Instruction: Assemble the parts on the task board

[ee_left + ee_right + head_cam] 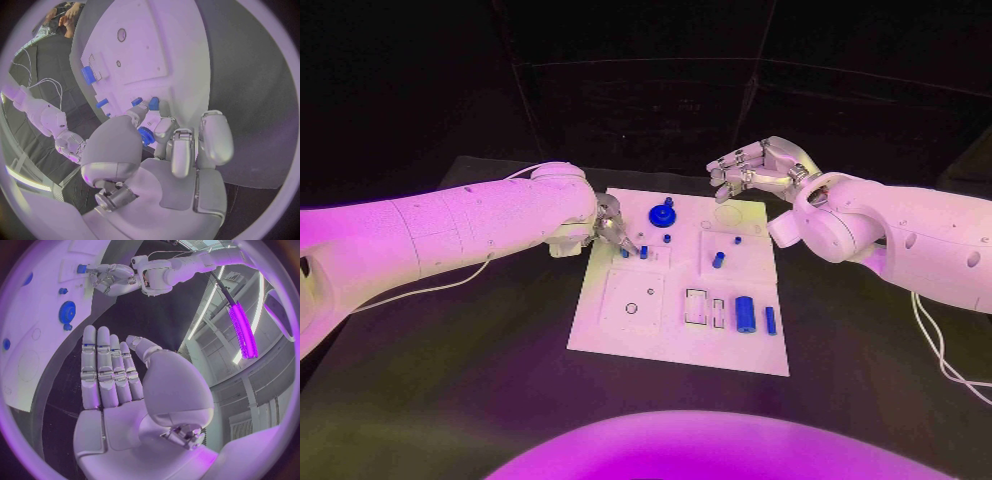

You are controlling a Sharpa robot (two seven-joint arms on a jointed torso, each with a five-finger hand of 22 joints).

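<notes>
At the task board [678,345] left edge, left hand [609,232] pinches a small blue part [643,252], likely mid-insertion, needing alignment next; right hand [759,167] hovers spread, empty.

No legible text, labels, brands or numbers found. The task board [678,330] carries no readable markings.

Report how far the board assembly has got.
Done: a blue knob and small pegs stand on the task board. In hand: the left hand works a small part at the board's edge. Left: two blue cylinders lie loose; the right hand hovers open.
</notes>
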